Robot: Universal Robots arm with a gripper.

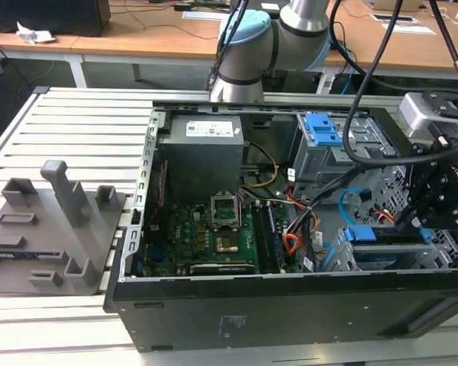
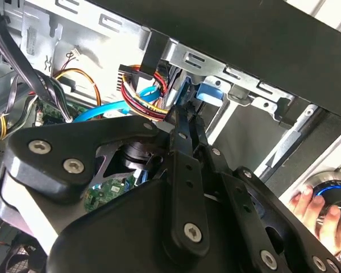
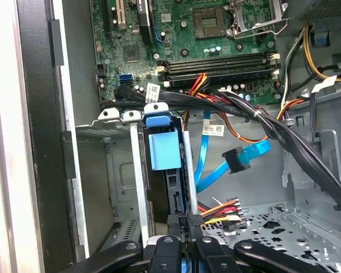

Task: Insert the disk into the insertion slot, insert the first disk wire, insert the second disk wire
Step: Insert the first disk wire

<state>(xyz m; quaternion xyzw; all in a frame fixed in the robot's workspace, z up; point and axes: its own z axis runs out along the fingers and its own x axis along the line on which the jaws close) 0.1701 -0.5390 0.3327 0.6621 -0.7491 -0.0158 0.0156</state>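
Fingers [image 2: 182,133] pinched together at end of disk [image 3: 165,151], wrist low inside case [image 1: 290,305].

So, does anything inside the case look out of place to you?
The blue cable hangs loose beside the disk, its black connector plugged into nothing. A person's hand rests on a knob outside the case.

The disk [image 3: 165,151] in its blue carrier sits seated inside the grey metal insertion slot [image 3: 137,182]
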